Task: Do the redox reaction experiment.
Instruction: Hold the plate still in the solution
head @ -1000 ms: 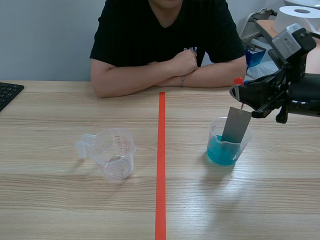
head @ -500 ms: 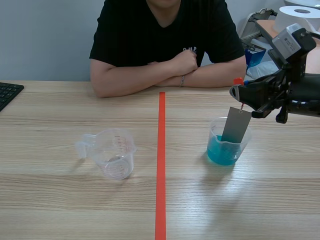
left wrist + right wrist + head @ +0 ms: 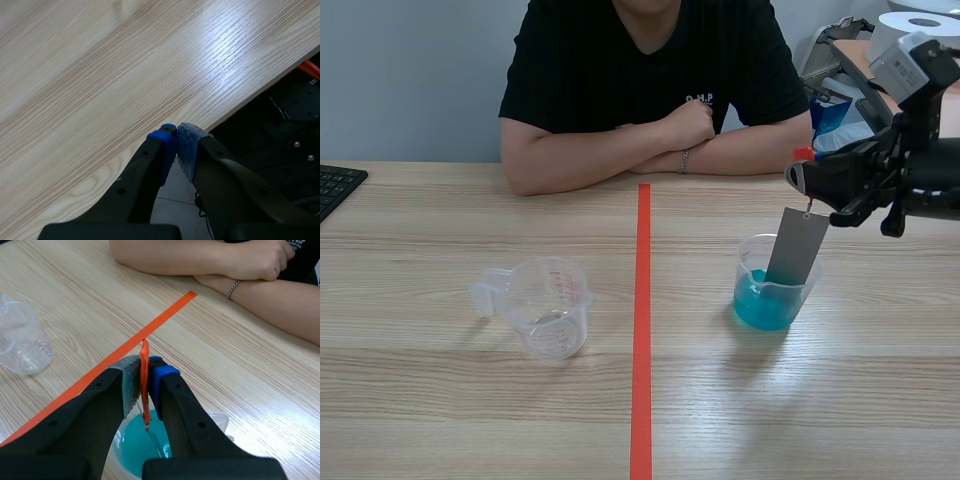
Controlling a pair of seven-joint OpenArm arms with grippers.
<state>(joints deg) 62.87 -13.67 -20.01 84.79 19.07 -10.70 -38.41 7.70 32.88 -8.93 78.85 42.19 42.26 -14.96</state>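
My left pincer [image 3: 176, 144] sits clenched on nothing. My right pincer [image 3: 145, 369], grasping the orange string [image 3: 144, 350], has risen slightly since a second ago. The flat grey plate [image 3: 797, 247] hangs just under it, lower end in the cup [image 3: 748, 262] of blue liquid [image 3: 760, 305].

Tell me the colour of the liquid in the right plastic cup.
The liquid is turquoise blue; the scene view shows it best.
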